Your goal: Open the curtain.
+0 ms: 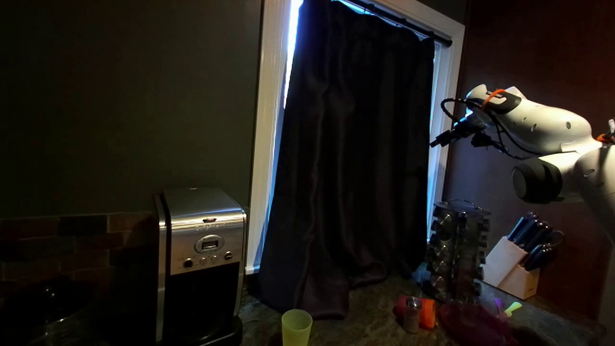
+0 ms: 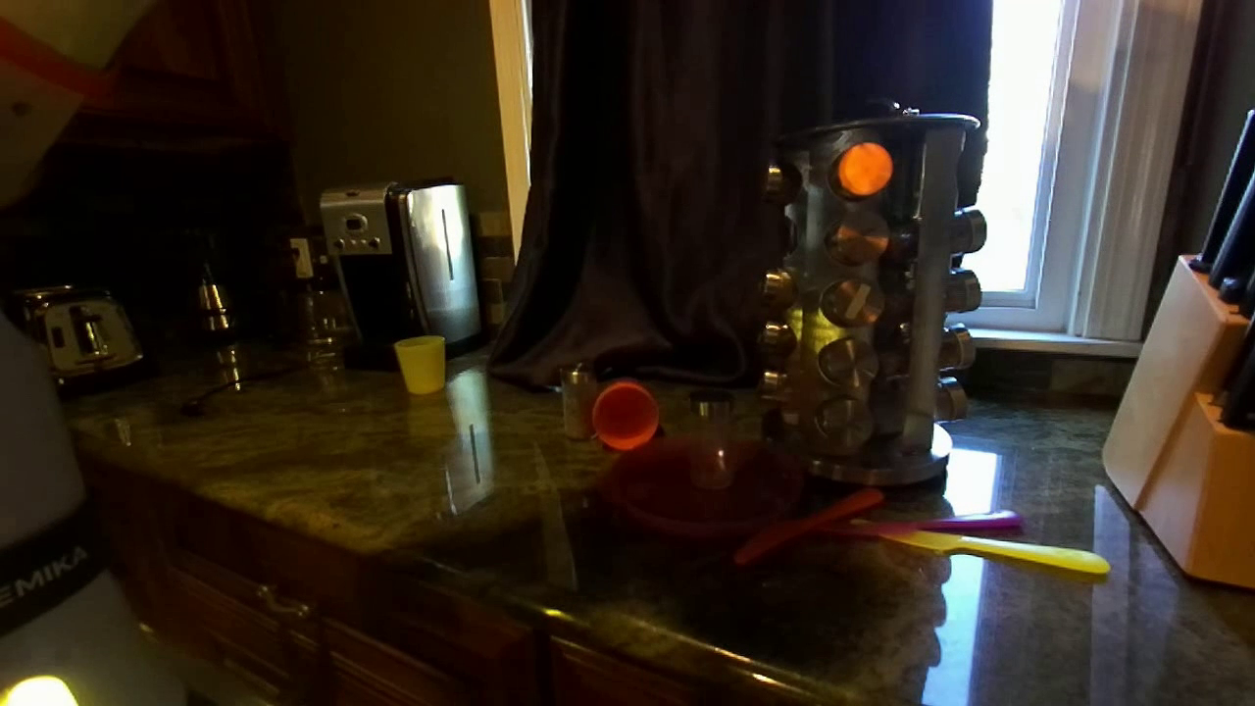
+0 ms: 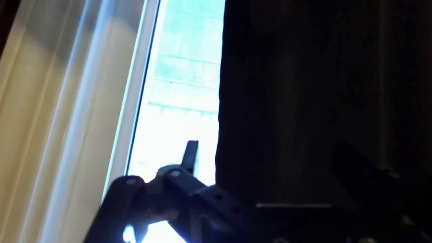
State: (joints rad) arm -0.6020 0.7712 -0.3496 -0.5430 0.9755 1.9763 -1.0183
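Note:
The curtain [image 1: 355,158] is a tall dark drape on a rod across most of the window. Its bottom rests on the counter. Its lower part shows in an exterior view [image 2: 647,196]. My gripper [image 1: 451,138] is at the curtain's right edge at mid-height, in front of the window frame. In the wrist view the curtain [image 3: 293,84] fills the right half, with bright window left of its edge. The gripper [image 3: 266,143] is open there: its left finger stands against the bright gap, its right finger is a dim shape against the curtain. The fabric's edge lies between the fingers; contact cannot be told.
A spice rack [image 1: 456,250] stands below the gripper, before the curtain's right side. A knife block [image 1: 511,269] is right of it. A steel coffee maker [image 1: 204,259] stands left of the window. A yellow cup [image 1: 296,329], an orange cup [image 2: 626,416] and a red plate [image 2: 647,485] are on the counter.

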